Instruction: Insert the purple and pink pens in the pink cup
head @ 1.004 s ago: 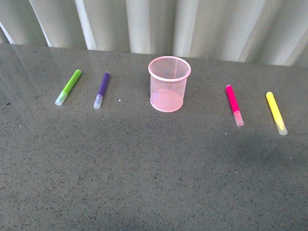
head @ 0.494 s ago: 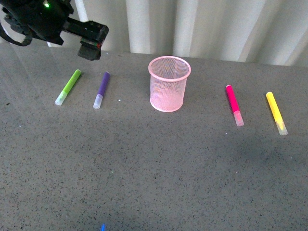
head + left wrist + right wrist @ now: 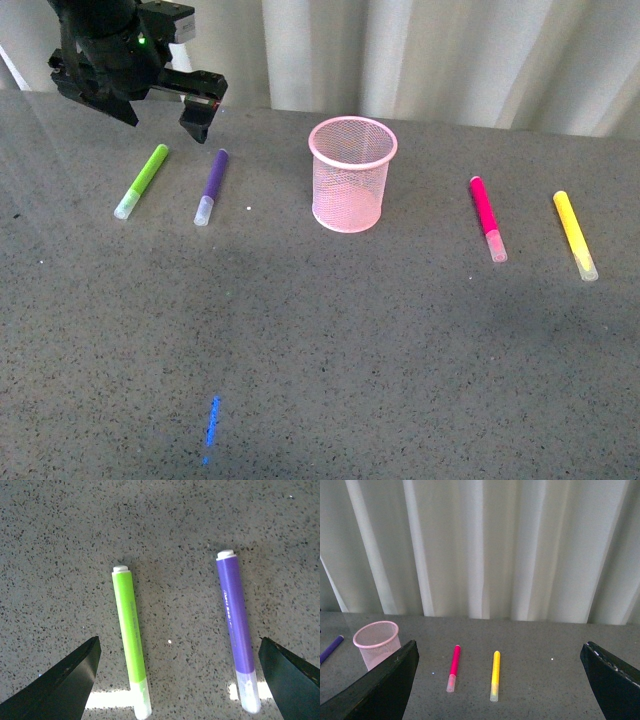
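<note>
The purple pen (image 3: 211,186) lies left of the pink cup (image 3: 350,175), which stands upright mid-table. The pink pen (image 3: 485,215) lies right of the cup. My left gripper (image 3: 160,120) is open and hovers above the far ends of the purple pen and a lime-green marker (image 3: 143,180). In the left wrist view the purple pen (image 3: 235,625) lies just inside one finger of the open left gripper (image 3: 177,642) and the green marker (image 3: 131,635) nearer the other. My right gripper (image 3: 499,647) is open, held high and back; its view shows the pink pen (image 3: 454,666), the cup (image 3: 376,642) and the purple pen's end (image 3: 330,649).
A yellow marker (image 3: 574,232) lies at the far right, beside the pink pen; it also shows in the right wrist view (image 3: 495,675). A pale curtain (image 3: 420,50) hangs behind the grey speckled table. A small blue streak of light (image 3: 212,425) lies on the near tabletop.
My left arm has come into view at the top left and moved down and right, over the green and purple pens. The blue streak has appeared. Pens and cup have not moved.
</note>
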